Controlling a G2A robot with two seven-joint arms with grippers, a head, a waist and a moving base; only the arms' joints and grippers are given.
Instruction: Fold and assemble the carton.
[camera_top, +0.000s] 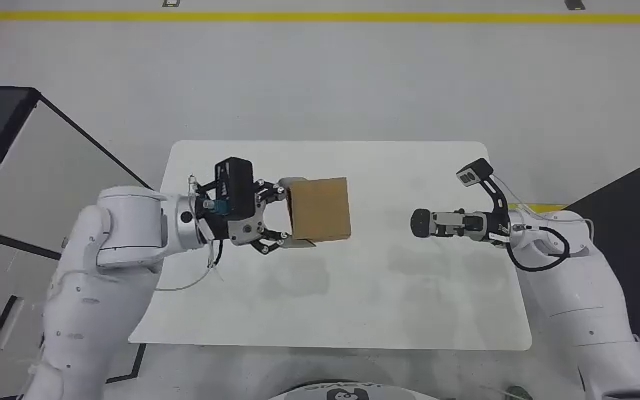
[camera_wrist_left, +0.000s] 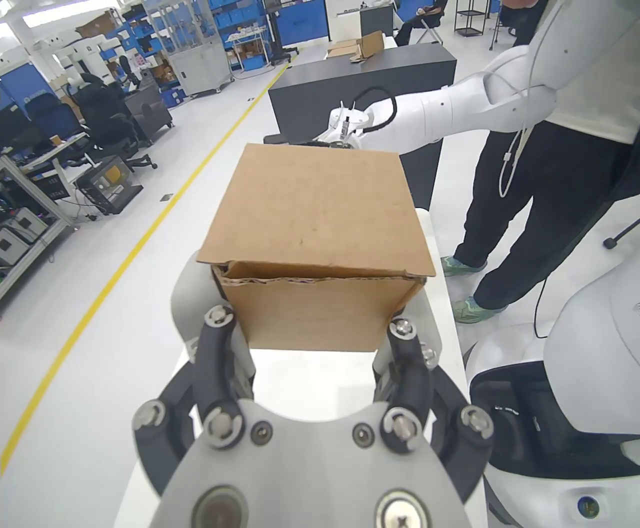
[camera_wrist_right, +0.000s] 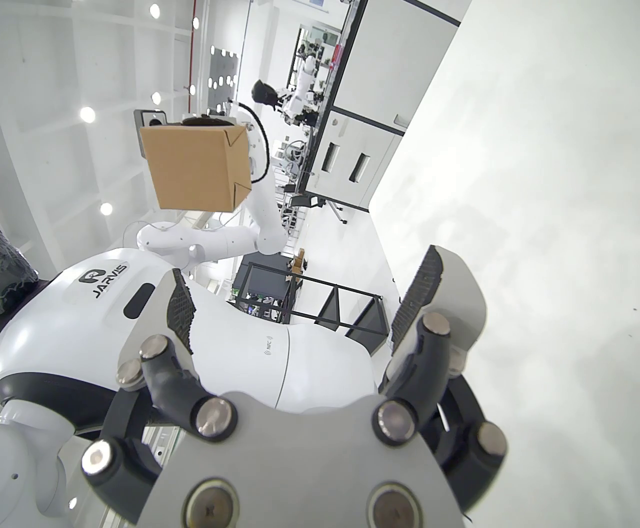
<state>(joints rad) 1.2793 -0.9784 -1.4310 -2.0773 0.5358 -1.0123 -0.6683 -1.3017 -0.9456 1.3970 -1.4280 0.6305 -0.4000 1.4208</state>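
The carton (camera_top: 322, 208) is a brown cardboard cube with its flaps folded in, held well above the white table (camera_top: 400, 300) left of centre. My left gripper (camera_top: 290, 213) is shut on it, one finger on each opposite side. In the left wrist view the carton (camera_wrist_left: 315, 220) sits between the fingers of the left gripper (camera_wrist_left: 310, 310), and a ragged flap edge faces the camera. My right gripper (camera_top: 420, 222) hovers open over the table's right part with nothing between its fingers. From the right gripper (camera_wrist_right: 305, 272), the carton (camera_wrist_right: 195, 167) shows farther off.
The bare tabletop (camera_wrist_left: 310, 380) stretches under and around the carton. A black metal frame (camera_top: 40, 130) stands off the table's left side. A yellow floor line (camera_top: 320, 16) runs beyond the far edge.
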